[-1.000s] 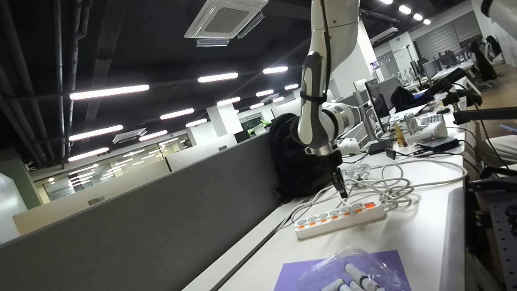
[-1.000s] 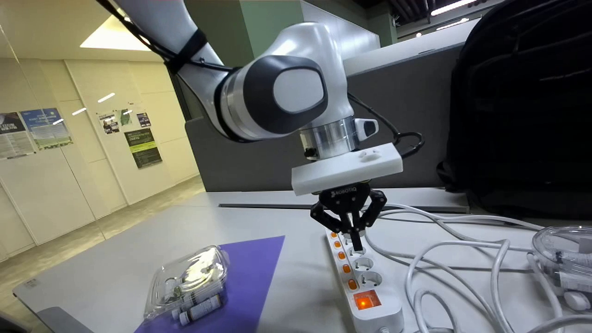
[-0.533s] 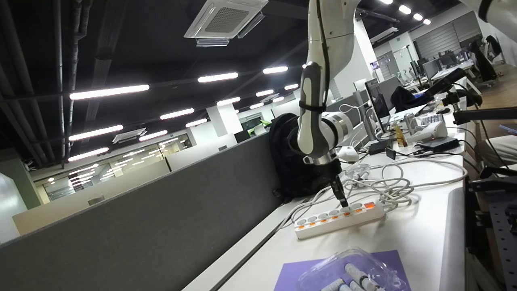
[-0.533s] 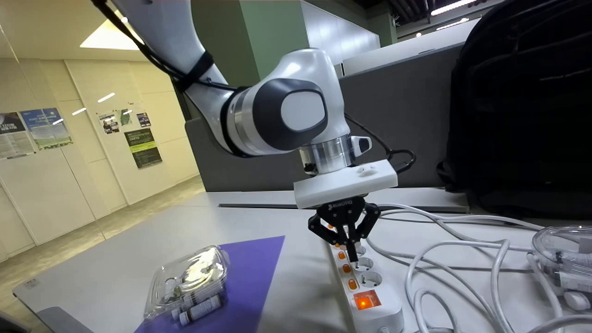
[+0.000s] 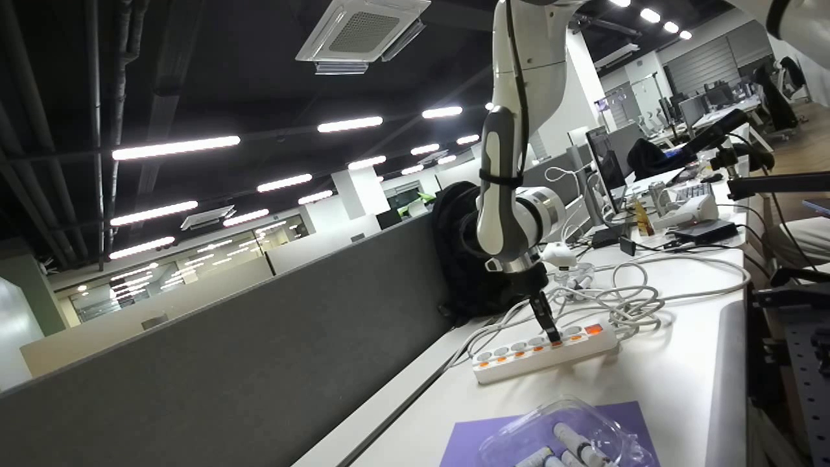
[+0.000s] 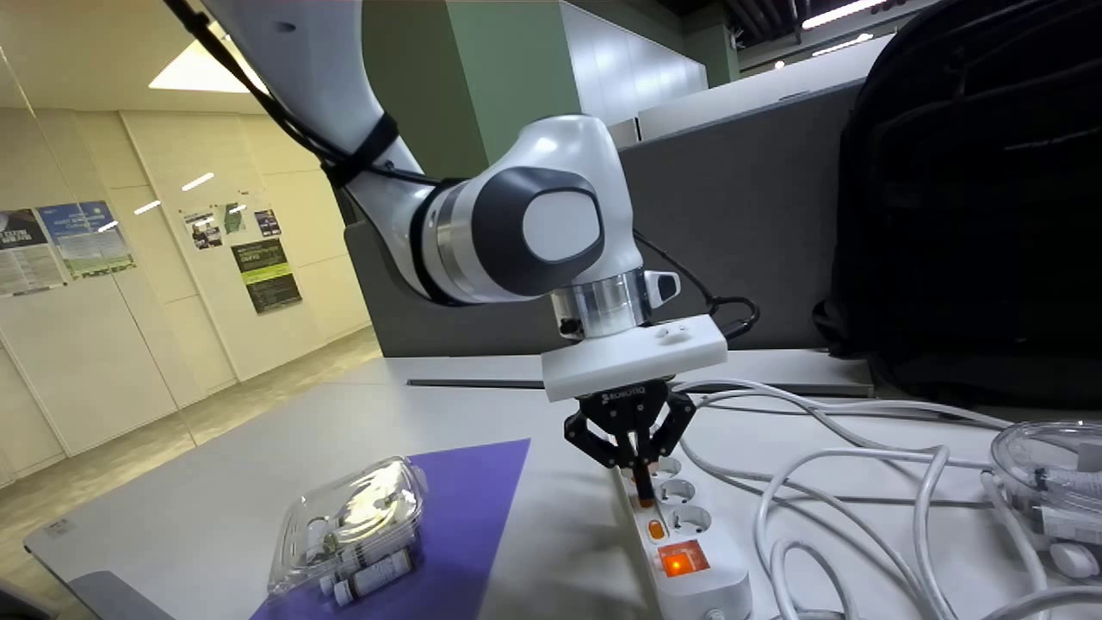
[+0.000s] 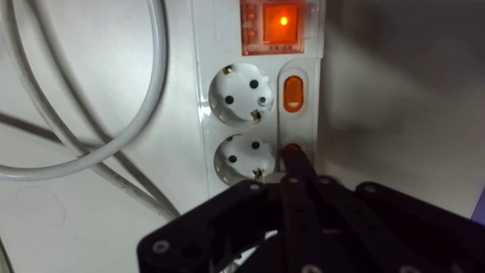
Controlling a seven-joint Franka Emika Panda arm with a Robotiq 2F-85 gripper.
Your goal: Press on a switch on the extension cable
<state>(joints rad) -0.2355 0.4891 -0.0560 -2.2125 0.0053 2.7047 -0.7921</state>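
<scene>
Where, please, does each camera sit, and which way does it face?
In an exterior view: low, near the purple sheet, looking along the desk past the power strip; the arm reaches down.
In an exterior view: probably opposite the partition, looking across the power strip at it; the arm and fingers show.
Wrist view: on the wrist, facing down at sockets and the lit switch; the fingers show at the bottom.
Both exterior views share the arm, power strip, purple sheet and backpack.
</scene>
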